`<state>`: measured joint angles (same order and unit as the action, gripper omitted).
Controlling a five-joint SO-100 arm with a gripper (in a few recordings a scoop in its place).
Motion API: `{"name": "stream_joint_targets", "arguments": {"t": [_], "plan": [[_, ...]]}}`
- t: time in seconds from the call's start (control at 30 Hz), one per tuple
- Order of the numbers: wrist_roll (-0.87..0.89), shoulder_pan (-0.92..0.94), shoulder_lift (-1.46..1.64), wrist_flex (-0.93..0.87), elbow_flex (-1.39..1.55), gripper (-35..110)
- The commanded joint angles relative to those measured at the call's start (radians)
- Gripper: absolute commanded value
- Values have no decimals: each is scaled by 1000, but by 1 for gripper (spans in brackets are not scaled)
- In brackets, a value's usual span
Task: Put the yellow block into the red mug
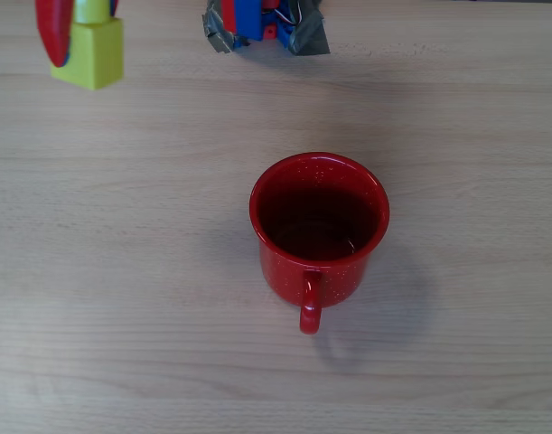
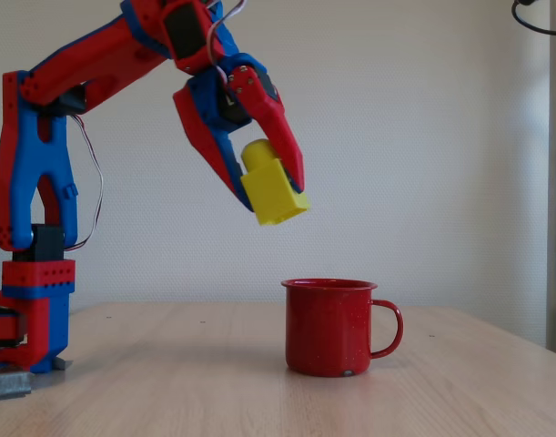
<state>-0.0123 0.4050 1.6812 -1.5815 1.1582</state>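
Observation:
The red mug (image 1: pixel 319 226) stands upright near the table's middle, its handle toward the bottom of the overhead view; in the fixed view the red mug (image 2: pixel 332 328) has its handle on the right. The yellow block (image 2: pixel 270 186) hangs tilted in the air, up and left of the mug's rim, held between the red fingers. My gripper (image 2: pixel 270 196) is shut on it. In the overhead view the yellow block (image 1: pixel 97 51) and my gripper (image 1: pixel 81 36) sit at the top left corner, well away from the mug.
The arm's red and blue base (image 2: pixel 27 319) stands at the table's left end in the fixed view. A grey bracket with blue and red parts (image 1: pixel 262 25) lies at the top edge of the overhead view. Bare wooden table (image 1: pixel 122 271) surrounds the mug.

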Motion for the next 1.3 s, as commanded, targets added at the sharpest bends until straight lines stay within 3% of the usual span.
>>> {"name": "stream_joint_targets", "arguments": {"t": [0.0,0.53,1.27], "plan": [[44,-48,40,-26,-100,0],[196,-437,57,-25,-150,0],[256,-532,-324,155,-272,0]]}}
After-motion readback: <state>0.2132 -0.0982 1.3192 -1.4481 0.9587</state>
